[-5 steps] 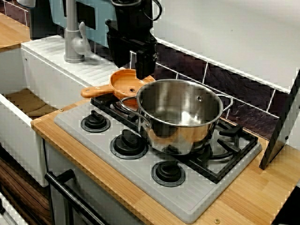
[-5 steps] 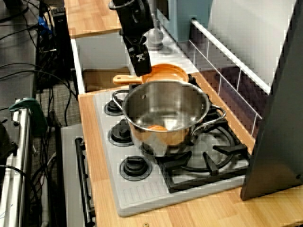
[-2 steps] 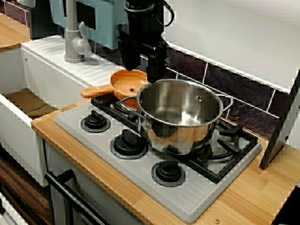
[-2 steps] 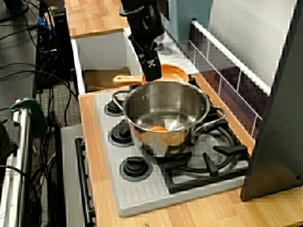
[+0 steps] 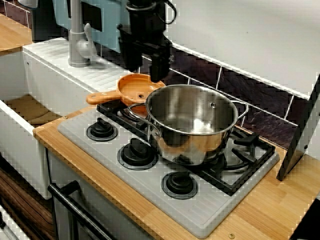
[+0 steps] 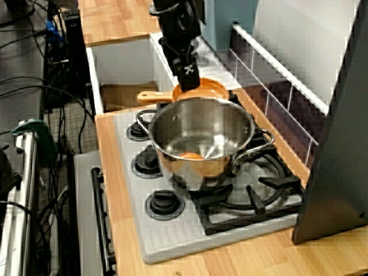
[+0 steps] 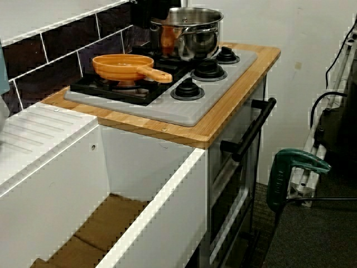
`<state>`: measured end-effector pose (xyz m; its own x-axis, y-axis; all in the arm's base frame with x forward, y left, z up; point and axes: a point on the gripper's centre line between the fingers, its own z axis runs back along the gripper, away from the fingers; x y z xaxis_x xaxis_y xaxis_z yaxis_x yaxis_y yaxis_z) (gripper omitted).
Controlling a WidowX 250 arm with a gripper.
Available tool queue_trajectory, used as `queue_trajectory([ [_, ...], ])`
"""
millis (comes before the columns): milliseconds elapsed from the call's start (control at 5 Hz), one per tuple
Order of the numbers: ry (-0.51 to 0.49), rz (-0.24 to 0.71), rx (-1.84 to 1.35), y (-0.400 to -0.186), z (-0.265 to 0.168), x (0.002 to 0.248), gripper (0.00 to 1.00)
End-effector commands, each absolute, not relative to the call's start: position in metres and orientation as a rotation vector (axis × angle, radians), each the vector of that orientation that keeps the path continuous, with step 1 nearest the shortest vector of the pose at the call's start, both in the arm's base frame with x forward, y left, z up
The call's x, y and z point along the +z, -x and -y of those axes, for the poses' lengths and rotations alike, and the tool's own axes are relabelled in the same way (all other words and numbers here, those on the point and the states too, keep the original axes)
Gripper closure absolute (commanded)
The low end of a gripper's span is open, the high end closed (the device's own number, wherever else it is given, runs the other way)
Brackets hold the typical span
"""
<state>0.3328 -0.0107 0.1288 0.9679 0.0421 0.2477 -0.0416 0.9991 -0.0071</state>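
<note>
Stock noted at the cooker, as seen from the front, from the side and from the sink end.

- One claw, black, on one arm. Its two fingers stood apart with nothing between them: spread and empty. It hung above the orange pan, clear of it, just behind the pot's rim.
- One orange pan, shallow and round, with one long handle pointing away from the pot toward the sink. It sat upright on the black grate at the back burner nearest the sink, and this was the item closest to the claw.
- One steel pot, without a lid, with two loop handles. It stood upright on the grate beside the pan. From the front the two looked to be touching, but we could not tell.
- One black grate, under both vessels.
- Three black knobs, in one row along the front of the grey hob plate.
- One wooden surface, carrying the hob.
- One grey tap, on the white ribbed drainer.
- One white sink, next to the hob.
- One black oven handle, below the surface.
- One green clamp, off to the side of the unit.
</note>
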Motion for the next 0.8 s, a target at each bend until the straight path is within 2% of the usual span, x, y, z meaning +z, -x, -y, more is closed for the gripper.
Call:
queue_trajectory([
  [0, -0.018, 0.298, 0.079, -0.339, -0.011, 0.127, 0.0],
  [600, -0.067, 0.317, 0.103, -0.351, -0.032, 0.113, 0.0],
])
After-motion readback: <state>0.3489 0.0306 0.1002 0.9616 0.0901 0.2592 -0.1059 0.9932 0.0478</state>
